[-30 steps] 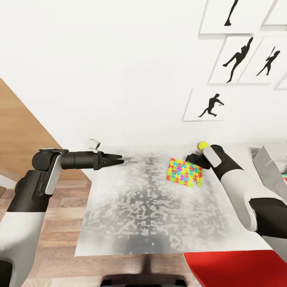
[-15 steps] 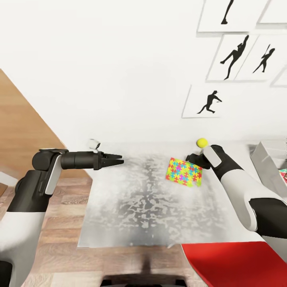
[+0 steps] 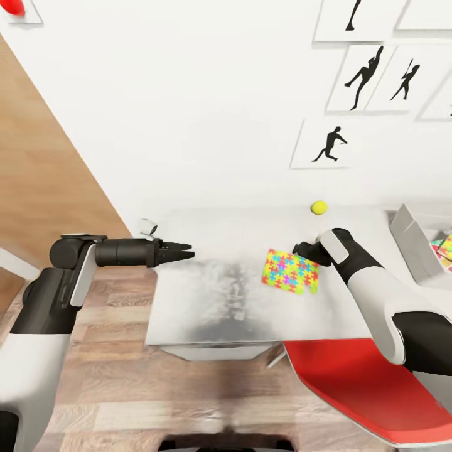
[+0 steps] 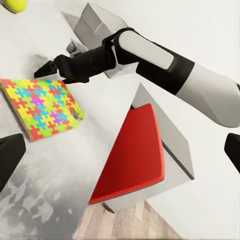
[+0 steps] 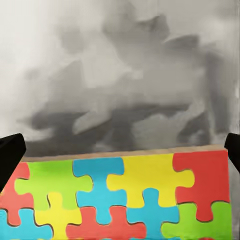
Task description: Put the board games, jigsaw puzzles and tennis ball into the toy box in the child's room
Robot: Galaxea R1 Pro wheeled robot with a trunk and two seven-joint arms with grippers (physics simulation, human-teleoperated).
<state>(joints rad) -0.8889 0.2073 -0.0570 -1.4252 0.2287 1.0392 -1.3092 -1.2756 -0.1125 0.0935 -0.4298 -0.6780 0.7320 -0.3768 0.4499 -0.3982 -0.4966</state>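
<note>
A bright jigsaw puzzle [image 3: 290, 271] is held by the right gripper over the pale table [image 3: 207, 301], with the tennis ball [image 3: 319, 207] well behind it by the wall. The right gripper [image 3: 306, 250] hangs at the sheet's far edge; in the right wrist view its two dark fingertips [image 5: 10, 155] stand spread wide to either side of the puzzle [image 5: 120, 197], holding it between them. The left gripper [image 3: 182, 253] is held out level over the table's left end, well apart from the sheet; its wrist view shows its own tips at the frame's two sides, open and empty. The toy box [image 3: 411, 242] sits at the table's right end, some colourful contents just visible inside. A red chair [image 3: 370, 389] is tucked under the near edge.

The step in hand looks like a carry of the puzzle. A sheet this thin gives little to pinch from above, so the fingers need to keep their hold on its edge on the way to the toy box.
</note>
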